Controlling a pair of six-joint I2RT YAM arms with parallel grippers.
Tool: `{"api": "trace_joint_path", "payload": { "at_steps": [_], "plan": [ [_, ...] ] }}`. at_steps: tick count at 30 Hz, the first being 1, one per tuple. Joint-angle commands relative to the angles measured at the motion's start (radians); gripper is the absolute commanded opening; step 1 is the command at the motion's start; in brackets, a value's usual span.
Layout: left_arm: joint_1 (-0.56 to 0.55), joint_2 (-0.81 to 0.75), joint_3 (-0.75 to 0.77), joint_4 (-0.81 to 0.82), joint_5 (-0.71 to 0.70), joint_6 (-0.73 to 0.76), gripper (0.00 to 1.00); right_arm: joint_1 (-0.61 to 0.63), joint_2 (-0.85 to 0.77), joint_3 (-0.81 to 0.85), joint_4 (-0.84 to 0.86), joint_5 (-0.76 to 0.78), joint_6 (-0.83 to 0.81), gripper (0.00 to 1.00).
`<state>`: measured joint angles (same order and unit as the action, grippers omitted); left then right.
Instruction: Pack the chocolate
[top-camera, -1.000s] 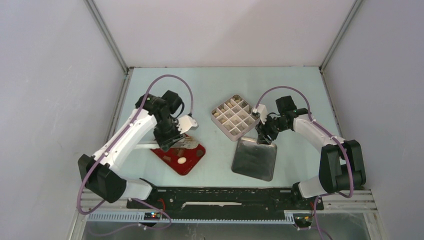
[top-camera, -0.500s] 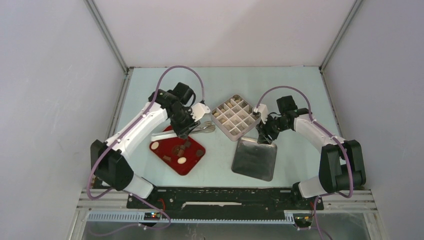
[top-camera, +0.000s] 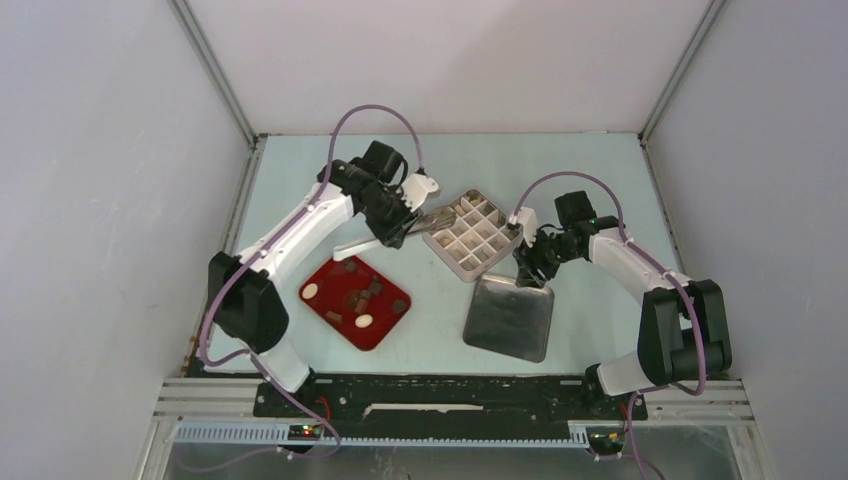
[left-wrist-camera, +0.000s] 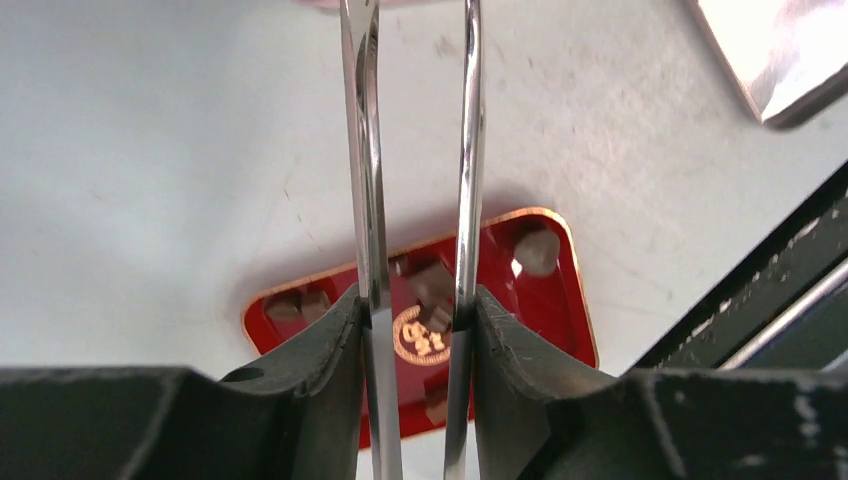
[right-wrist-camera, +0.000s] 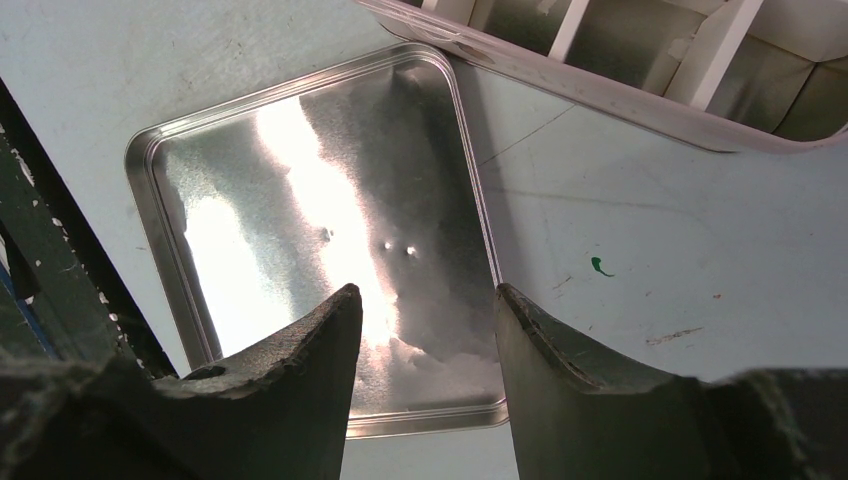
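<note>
Several small chocolate pieces (top-camera: 364, 321) lie on a red tray (top-camera: 372, 342) at the near left of the pale table (top-camera: 430, 170); two are cream-white ovals, one at the tray's left corner and one toward its near edge, and the rest are dark brown lumps clustered round the middle and right; in the left wrist view the same chocolate pieces (left-wrist-camera: 537, 250) show as dark lumps on the red tray (left-wrist-camera: 560, 310), around a gold emblem at its centre.

Beyond the tray's far side, the left gripper (top-camera: 398, 232) is raised above the table; its fingers (left-wrist-camera: 320, 340) are partly closed and clamp a pair of metal tongs (top-camera: 435, 217), one finger pressing each arm of the tongs (left-wrist-camera: 365, 150); the tongs' tips point right, at the left corner of a white divided box (top-camera: 445, 252); whether the tips carry anything cannot be told.

The box sits at mid-table, turned like a diamond; just near and right of it lies a shallow silver tray (top-camera: 505, 325), its shiny floor bare.

The right gripper (top-camera: 527, 268) hovers over the silver tray's far edge, beside the box's near right side; in the right wrist view its fingers (right-wrist-camera: 300, 360) stand apart with nothing between them, the silver tray (right-wrist-camera: 250, 180) below and the box wall (right-wrist-camera: 600, 90) beyond.
</note>
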<state>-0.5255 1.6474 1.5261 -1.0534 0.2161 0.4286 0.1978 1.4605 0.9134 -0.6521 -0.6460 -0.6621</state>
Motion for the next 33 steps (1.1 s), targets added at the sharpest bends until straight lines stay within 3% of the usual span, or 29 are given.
{"api": "trace_joint_path", "payload": {
  "at_steps": [1,10,33],
  "plan": [
    [-0.01,0.057,0.121,0.083,0.052,-0.056,0.09,-0.004,-0.001,0.036,0.017,0.006,0.002,0.54],
    [-0.032,0.172,0.224,0.1,0.045,-0.072,0.09,-0.003,-0.012,0.036,0.014,0.018,-0.004,0.54],
    [-0.052,0.221,0.221,0.09,-0.004,-0.081,0.09,0.0,-0.019,0.036,0.011,0.026,-0.011,0.54]
  ]
}}
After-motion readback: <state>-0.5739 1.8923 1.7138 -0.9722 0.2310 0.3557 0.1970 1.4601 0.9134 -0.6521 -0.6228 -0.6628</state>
